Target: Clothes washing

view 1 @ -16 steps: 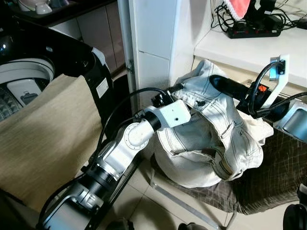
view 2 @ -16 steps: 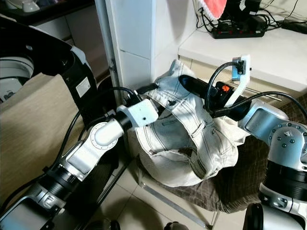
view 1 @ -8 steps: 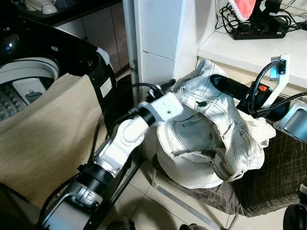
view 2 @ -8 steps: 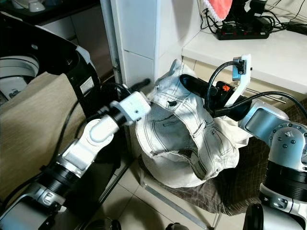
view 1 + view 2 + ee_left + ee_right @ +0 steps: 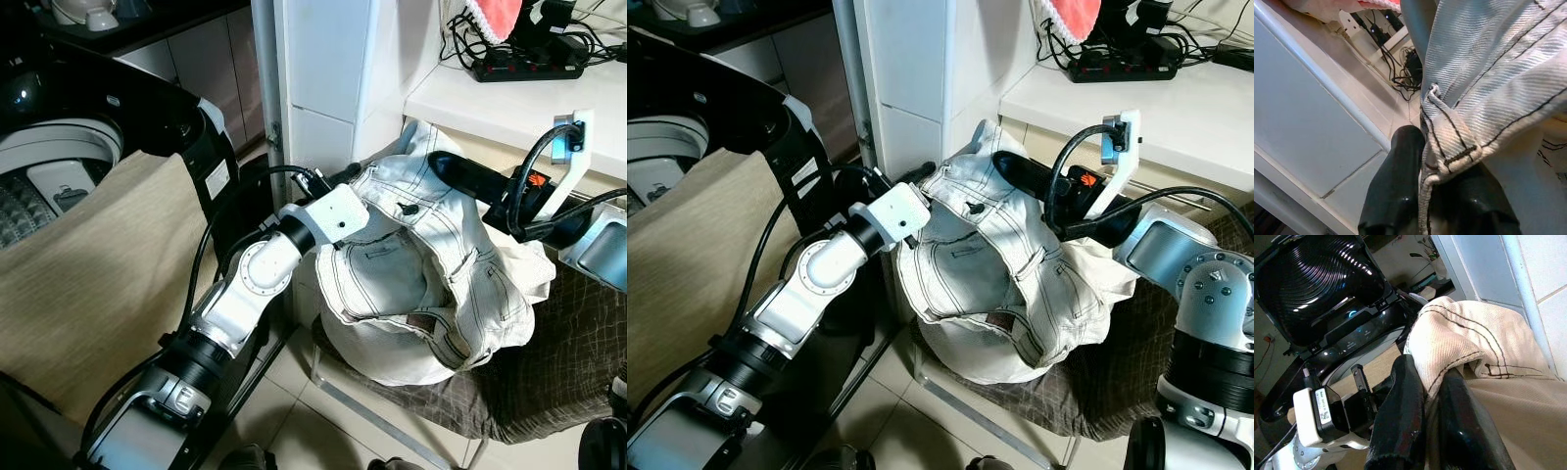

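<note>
Jeans: pale, cream-white jeans [image 5: 431,264] with dark stitching hang bunched up between the two arms. Their low part rests on a white heap [image 5: 382,352] on a chair.
Left gripper: the left gripper [image 5: 1436,161] is at the left edge of the jeans, near the white wall. In the left wrist view its two black fingers [image 5: 1396,191] are pressed together on a thick seam of the jeans.
Right gripper: the right gripper [image 5: 1432,382] is at the top of the jeans. In the right wrist view its fingers [image 5: 1400,406] pinch a fold of the cloth between them.
Chair: the chair [image 5: 588,362] has a brown checked cover and stands below the jeans.
Washer: a black washer [image 5: 88,108] stands to the robot's left with its lid up. A tan cloth [image 5: 88,284] hangs over its front.
Counter: a white counter [image 5: 500,103] is behind the jeans. A black power strip [image 5: 524,67] with cords lies on it, beside a pink cloth [image 5: 485,15].
Floor: pale tiles [image 5: 323,421] lie under the chair.
</note>
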Controlling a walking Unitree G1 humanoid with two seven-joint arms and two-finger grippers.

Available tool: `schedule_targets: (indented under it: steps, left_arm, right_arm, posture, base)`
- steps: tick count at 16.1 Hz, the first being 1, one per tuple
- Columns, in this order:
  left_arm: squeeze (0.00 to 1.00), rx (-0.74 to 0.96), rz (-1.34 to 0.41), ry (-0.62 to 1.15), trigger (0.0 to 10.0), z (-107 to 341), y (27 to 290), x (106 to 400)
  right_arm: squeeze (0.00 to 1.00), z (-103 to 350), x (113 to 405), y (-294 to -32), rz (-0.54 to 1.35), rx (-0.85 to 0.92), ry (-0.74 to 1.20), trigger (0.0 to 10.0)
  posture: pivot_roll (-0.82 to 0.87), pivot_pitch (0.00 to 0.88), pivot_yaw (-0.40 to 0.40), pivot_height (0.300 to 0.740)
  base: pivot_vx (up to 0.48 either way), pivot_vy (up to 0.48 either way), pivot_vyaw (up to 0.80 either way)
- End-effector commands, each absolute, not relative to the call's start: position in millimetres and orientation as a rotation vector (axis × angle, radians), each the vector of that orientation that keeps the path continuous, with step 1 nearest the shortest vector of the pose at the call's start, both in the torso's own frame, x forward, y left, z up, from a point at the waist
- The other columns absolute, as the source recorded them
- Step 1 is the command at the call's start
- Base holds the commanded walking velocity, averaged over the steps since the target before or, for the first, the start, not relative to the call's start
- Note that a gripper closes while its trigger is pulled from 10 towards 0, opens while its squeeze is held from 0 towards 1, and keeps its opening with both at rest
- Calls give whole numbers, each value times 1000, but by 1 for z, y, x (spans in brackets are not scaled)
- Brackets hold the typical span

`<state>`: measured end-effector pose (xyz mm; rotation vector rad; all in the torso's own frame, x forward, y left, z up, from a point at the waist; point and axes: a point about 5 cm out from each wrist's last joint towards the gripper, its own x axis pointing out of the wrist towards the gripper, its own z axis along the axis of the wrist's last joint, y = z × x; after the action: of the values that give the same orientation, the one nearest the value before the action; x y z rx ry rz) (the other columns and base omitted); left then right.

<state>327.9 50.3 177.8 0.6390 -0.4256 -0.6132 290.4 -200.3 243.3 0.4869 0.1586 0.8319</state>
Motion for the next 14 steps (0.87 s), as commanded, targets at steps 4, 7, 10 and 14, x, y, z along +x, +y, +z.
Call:
schedule_targets:
  steps: [4, 7, 10, 14]
  left_arm:
    - [0, 632, -562, -450, 0, 186, 58, 334]
    - [0, 625, -557, -460, 0, 188, 60, 334]
    - [0, 591, -520, -493, 0, 199, 68, 335]
    - [0, 520, -302, -631, 0, 257, 118, 342]
  right_arm:
    - [0, 251, 286, -199, 854, 460, 116, 0]
    - [0, 251, 287, -199, 851, 456, 116, 0]
    - [1000, 250, 288, -200, 829, 443, 119, 10000]
    - [0, 244, 285, -203, 807, 372, 159, 10000]
  posture:
    - [-119, 0, 31, 740]
    - [-119, 0, 32, 740]
    - [-121, 0, 34, 740]
    - [-113, 0, 31, 740]
  base:
    - [0, 0, 0]
    - [0, 0, 0]
    - [0, 0, 0]
    - [0, 0, 0]
